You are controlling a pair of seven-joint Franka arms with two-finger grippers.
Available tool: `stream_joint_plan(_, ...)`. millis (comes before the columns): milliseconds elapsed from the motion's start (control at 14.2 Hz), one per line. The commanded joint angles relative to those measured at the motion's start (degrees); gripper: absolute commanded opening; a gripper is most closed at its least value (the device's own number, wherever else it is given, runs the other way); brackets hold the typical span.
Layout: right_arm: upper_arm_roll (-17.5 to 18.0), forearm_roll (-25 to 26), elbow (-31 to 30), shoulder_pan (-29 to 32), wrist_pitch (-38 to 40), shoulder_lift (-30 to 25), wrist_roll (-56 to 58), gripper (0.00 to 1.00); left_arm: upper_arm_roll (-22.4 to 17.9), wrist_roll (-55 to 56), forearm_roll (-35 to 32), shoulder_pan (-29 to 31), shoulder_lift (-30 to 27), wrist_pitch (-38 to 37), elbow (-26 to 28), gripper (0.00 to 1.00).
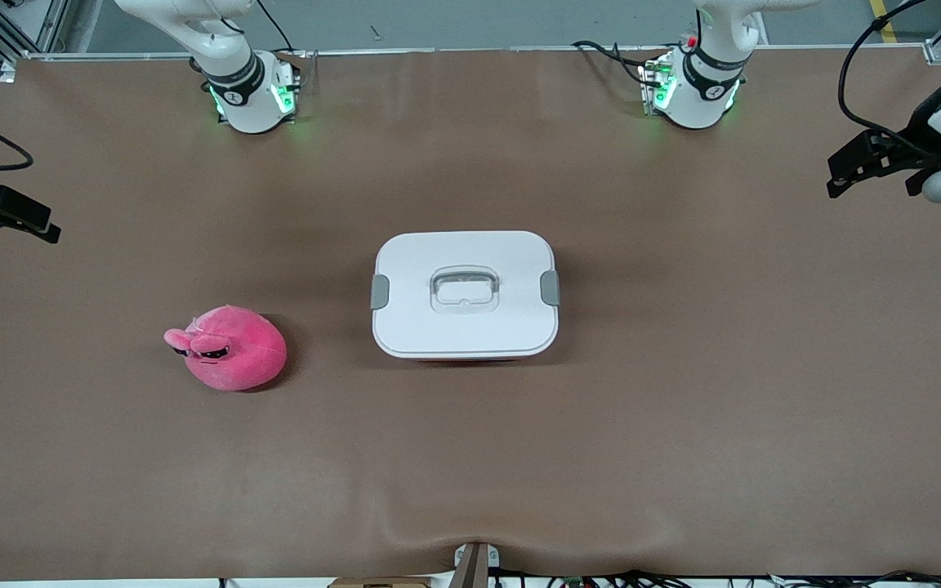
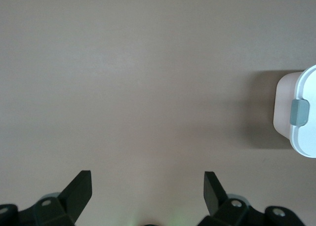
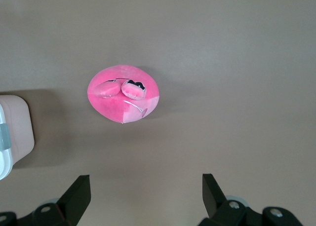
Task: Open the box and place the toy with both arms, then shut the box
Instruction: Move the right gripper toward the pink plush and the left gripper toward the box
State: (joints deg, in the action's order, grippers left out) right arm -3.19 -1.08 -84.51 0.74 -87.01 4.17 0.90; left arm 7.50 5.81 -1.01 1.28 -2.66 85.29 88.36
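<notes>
Two arms are waiting at the ends of the table [image 1: 683,457], and I am watching both from far away. One box [image 1: 465,294] is sitting in the middle of the brown table, with bare table all around it. Its white lid [image 1: 470,257] is sitting on top, shut. I am counting two grey clips: one clip [image 1: 380,291] on the side toward the right arm's end and the other clip [image 1: 550,287] on the side toward the left arm's end. One handle [image 1: 464,288] is lying in a dip in the middle of the lid.

One pink toy [image 1: 229,358] is lying on the table toward the right arm's end, a bit nearer the front camera than the box. It is near the box but not touching it. Nothing is standing between them.

My left gripper [image 2: 148,186] is hanging over bare table at the left arm's end. Its fingers [image 2: 79,189] are standing wide apart, holding nothing. In the left wrist view I am seeing one end of the box with a clip.

My right gripper [image 3: 146,189] is hanging over the table at the right arm's end. Its fingers [image 3: 78,192] are standing wide apart too, holding nothing. In the right wrist view I am seeing the toy out past the fingers, and a corner of the box beside it.
</notes>
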Motion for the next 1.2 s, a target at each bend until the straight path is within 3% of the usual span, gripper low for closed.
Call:
stream_joint_plan(0,-0.15,0.11,1.19,-0.12,0.34,0.92,0.51,1.00,-0.11,-1.06,0.49,0.21,-1.03,-1.26,-0.29,1.00)
stream_joint_plan(703,-0.07,0.02,1.28,-0.91,-2.11,1.36,0.51,1.00,-0.20,-0.80,0.84,0.22,0.99,-1.44,-1.61,1.00)
stream_joint_plan(1125,-0.07,0.02,0.93,-6.09,-5.54,4.26,0.51,1.00,-0.11,0.52,1.10,0.22,3.36,-0.13,-1.52,1.00)
